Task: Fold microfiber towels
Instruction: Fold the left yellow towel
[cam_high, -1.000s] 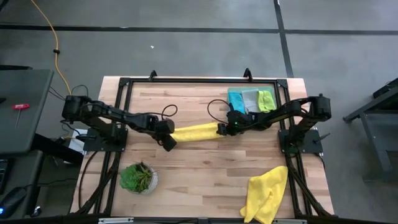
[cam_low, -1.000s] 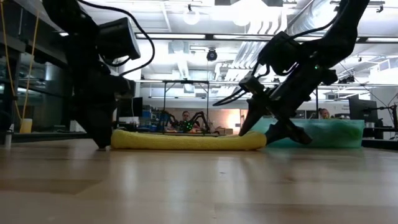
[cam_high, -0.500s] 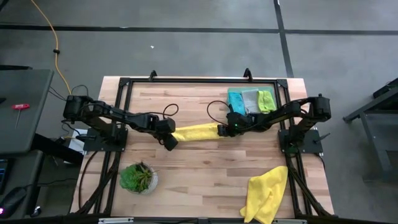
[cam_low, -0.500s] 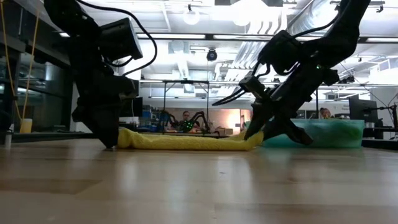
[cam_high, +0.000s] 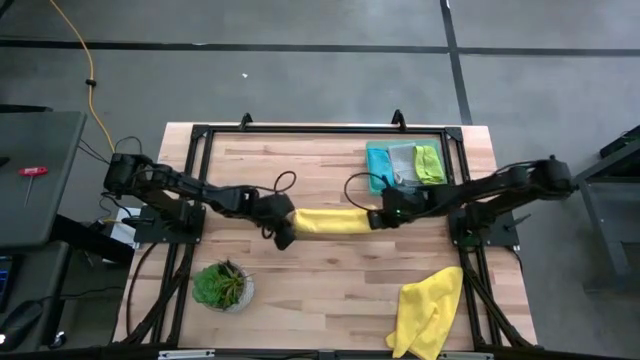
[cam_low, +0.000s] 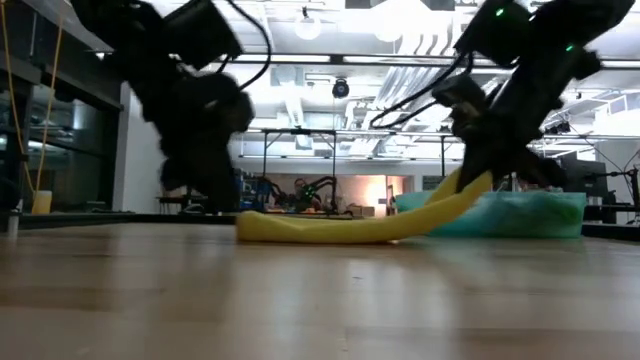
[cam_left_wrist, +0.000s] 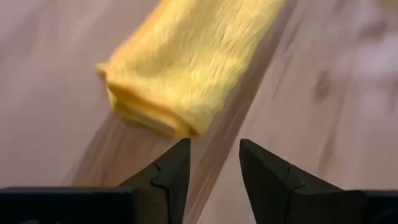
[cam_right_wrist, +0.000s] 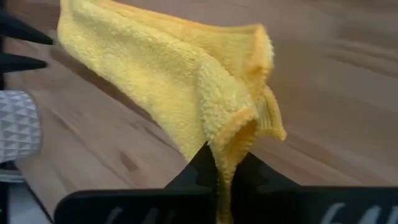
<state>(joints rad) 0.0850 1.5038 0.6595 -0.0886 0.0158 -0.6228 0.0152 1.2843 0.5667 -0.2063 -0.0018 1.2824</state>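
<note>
A yellow microfiber towel (cam_high: 335, 221), folded into a long strip, lies across the table's middle. My right gripper (cam_high: 381, 218) is shut on its right end, which is raised in the low view (cam_low: 470, 188). The strip slopes down from there, and its left part (cam_low: 300, 229) rests on the wood. My left gripper (cam_left_wrist: 214, 165) hovers open just short of the strip's left end (cam_left_wrist: 155, 118), touching nothing. Folded teal (cam_high: 380, 160), pale grey (cam_high: 402, 158) and lime (cam_high: 428, 160) towels lie in a green tray (cam_high: 372, 178) at the far right. My right gripper pinches the strip's right end (cam_right_wrist: 231, 144) between its two fingers, several folded layers bunched together. The fingers slant down at it from the table's right side. That end is lifted clear, and the rest sags slack down to the table.
A second yellow towel (cam_high: 430, 310) lies crumpled at the near right corner. A small potted plant (cam_high: 222, 287) stands near the front left. Bare wood lies between them and in front of the strip.
My right gripper has shut on the strip's right end, then risen and drawn back toward the table's right edge. That end is lifted, and the whole strip has slid right. My left gripper has risen off the table and followed the left end rightward, staying open.
</note>
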